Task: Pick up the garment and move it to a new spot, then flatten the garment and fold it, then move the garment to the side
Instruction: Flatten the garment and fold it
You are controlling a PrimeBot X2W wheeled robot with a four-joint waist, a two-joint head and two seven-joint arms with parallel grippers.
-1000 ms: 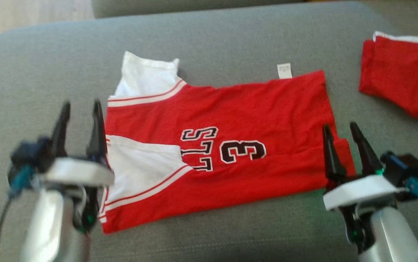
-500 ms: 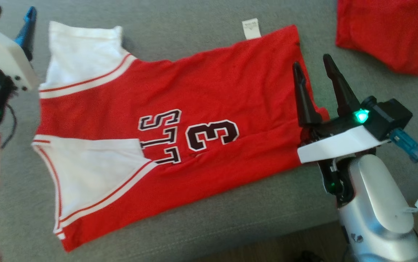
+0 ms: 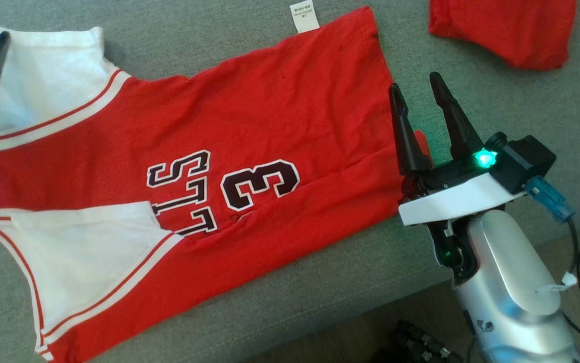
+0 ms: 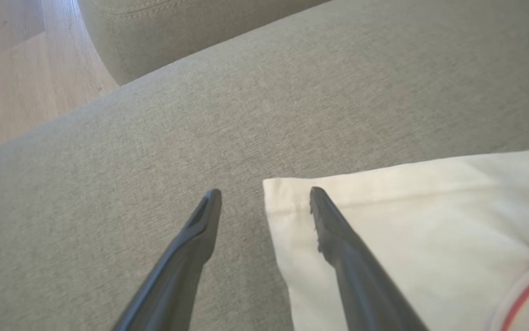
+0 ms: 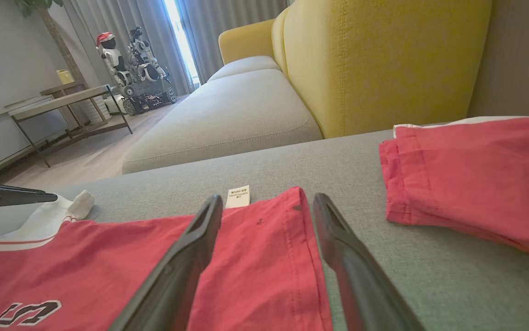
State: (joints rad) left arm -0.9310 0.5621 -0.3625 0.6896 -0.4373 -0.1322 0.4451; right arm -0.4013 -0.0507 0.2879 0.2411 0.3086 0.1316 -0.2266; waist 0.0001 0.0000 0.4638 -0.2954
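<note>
The red and white jersey (image 3: 249, 126) lies with its near side folded over the front, number up, on the grey sofa cushion (image 3: 320, 292); over the last second the head camera has shifted, and the left hand (image 4: 264, 192) has gone from the jersey's near edge to its far white shoulder corner, fingers apart astride that corner; the right hand (image 3: 415, 80), also spread and empty, stays at the hem; I judge a fold is starting; a second red garment (image 3: 512, 30) lies well apart; beyond are a yellow sofa (image 5: 384, 59) and wooden floor (image 4: 11, 78).
</note>
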